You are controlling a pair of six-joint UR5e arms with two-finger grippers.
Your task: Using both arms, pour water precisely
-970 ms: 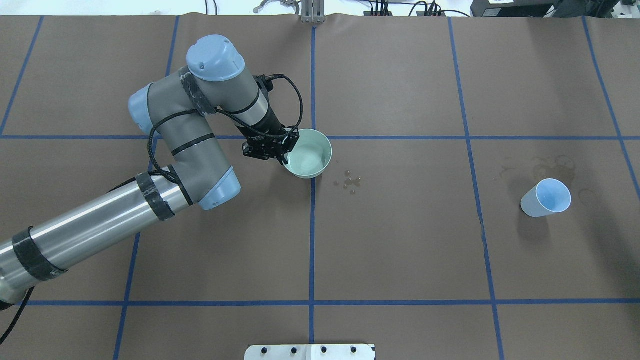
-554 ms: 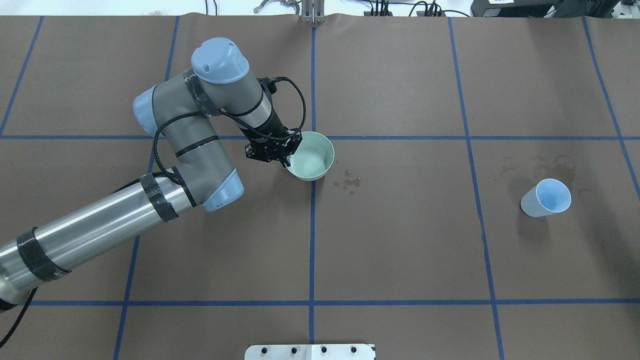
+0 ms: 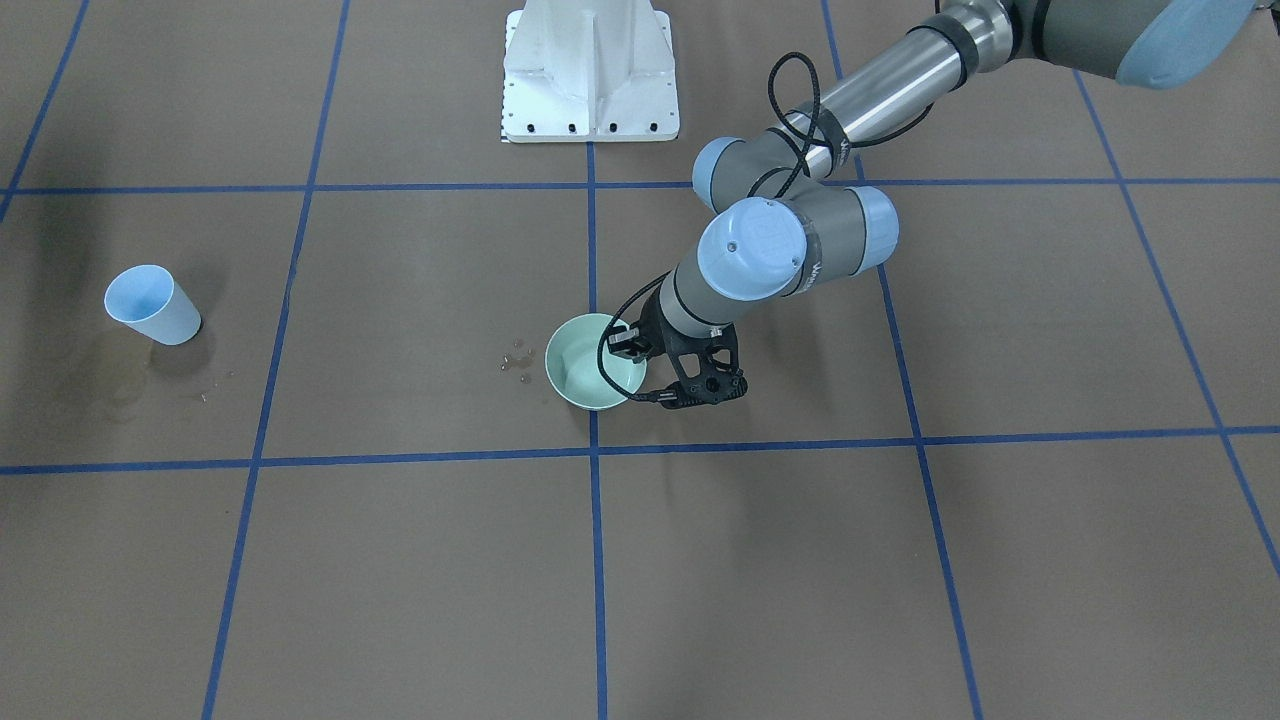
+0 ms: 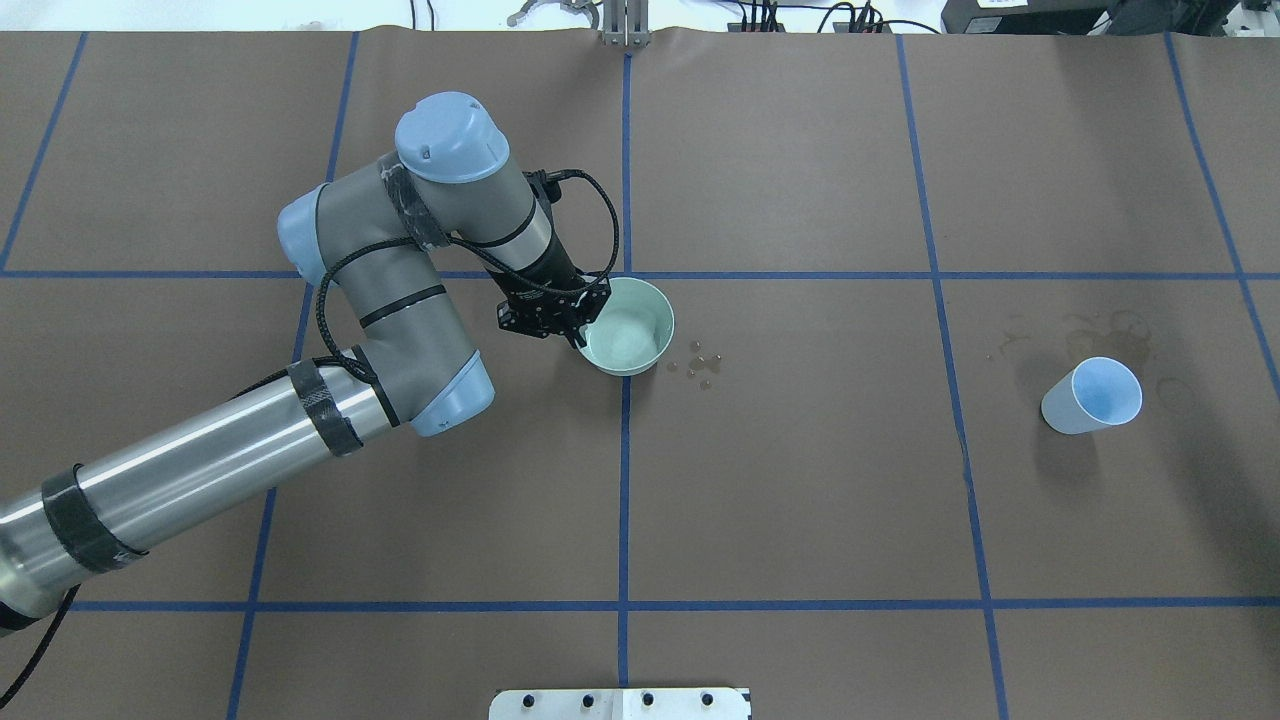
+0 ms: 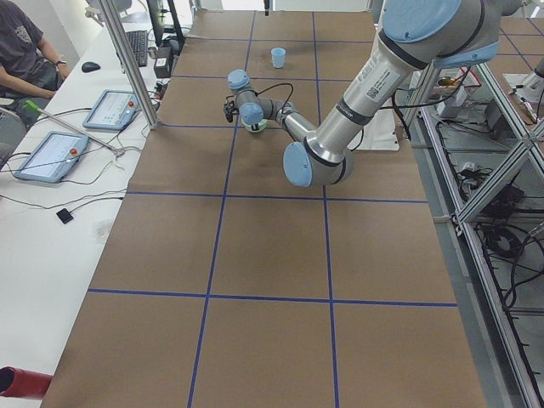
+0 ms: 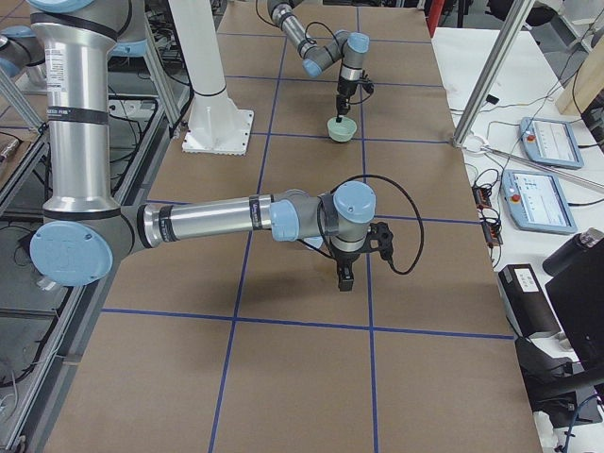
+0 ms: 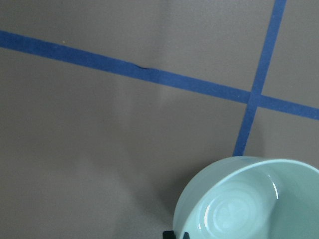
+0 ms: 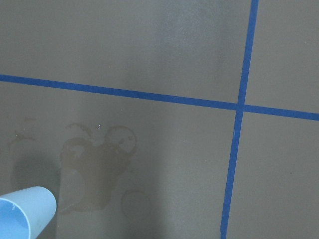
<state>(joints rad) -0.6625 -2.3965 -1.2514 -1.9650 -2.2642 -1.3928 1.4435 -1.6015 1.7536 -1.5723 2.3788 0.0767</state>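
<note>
While the left pincer [image 4: 583, 336] pinches the near rim of the mint bowl [image 4: 667, 322], the water [image 4: 625, 330] shows only as a pale glint in the bowl's bottom, with a few spilt drops [image 4: 700, 362] on the worktop [image 4: 800, 480] just beside it. From where I stand I cannot tell whether the bowl rests on the paper or hangs a touch above. The blue cup [image 4: 1090, 397] stands well apart, over on the robot's right, among dried rings. The right pincer [image 6: 345, 276] points down near that end; whether it is spread or pressed together I cannot tell

What worries me: a bowl gripped at one spot on its rim can swing or tilt as the left arm [image 4: 200, 470] moves, and that would slop more water out before it reaches the cup. The light cup could also tip or buckle if grabbed hard

Against a second ago, arm and bowl have slid nearer the robot and closer to the drops; the cup has not stirred
</note>
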